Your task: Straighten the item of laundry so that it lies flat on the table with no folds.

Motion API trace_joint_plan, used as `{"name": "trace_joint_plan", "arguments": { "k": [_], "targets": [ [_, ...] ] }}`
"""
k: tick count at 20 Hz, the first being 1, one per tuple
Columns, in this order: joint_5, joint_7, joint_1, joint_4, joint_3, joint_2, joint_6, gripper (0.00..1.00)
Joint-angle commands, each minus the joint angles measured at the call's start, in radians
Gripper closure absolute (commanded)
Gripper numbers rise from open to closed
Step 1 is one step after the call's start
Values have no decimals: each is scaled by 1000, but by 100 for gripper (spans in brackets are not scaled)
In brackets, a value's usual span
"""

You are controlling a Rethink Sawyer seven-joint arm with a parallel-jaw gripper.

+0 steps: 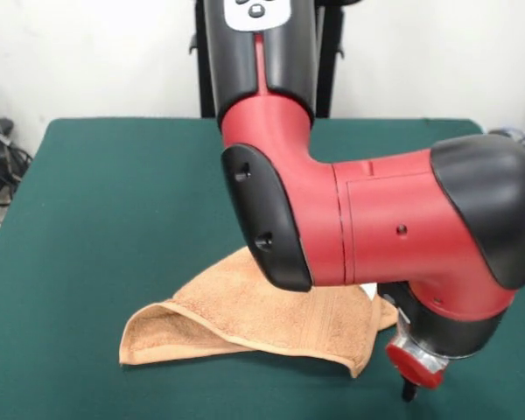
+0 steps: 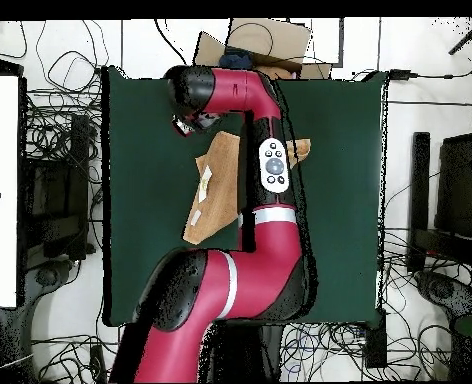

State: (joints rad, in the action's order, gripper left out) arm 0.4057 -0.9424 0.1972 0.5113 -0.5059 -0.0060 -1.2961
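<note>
The peach-orange towel (image 1: pixel 245 319) lies crumpled on the dark green table (image 1: pixel 114 192). Its left end is folded over into a loop and its right corner is turned down. My arm hides the towel's far part. My gripper (image 1: pixel 409 387) hangs at the towel's right corner, close to the table's near edge; only a dark tip shows below the red wrist. In the overhead view the towel (image 2: pixel 218 190) lies under my arm, with a bit showing past the arm's other side. There the gripper (image 2: pixel 188 125) is beside the towel's upper left corner.
My red arm (image 2: pixel 265 200) stretches across the middle of the table (image 2: pixel 140 220). A cardboard box (image 2: pixel 270 42) stands past the table's far edge. Cables (image 2: pixel 55 130) and equipment lie on the floor on both sides.
</note>
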Motion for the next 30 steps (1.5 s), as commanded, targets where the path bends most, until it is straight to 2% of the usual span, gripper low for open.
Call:
{"name": "trace_joint_plan", "arguments": {
  "k": [1,10,13,18,30],
  "targets": [
    [84,-252,-42,-67,100,13,-145,0],
    [127,-232,-85,-39,195,-29,-97,0],
    [134,-224,-93,-84,197,-15,-117,0],
    [124,-225,-93,-77,219,-18,-108,0],
    [141,-217,-109,-137,265,25,-138,0]
  ]
}}
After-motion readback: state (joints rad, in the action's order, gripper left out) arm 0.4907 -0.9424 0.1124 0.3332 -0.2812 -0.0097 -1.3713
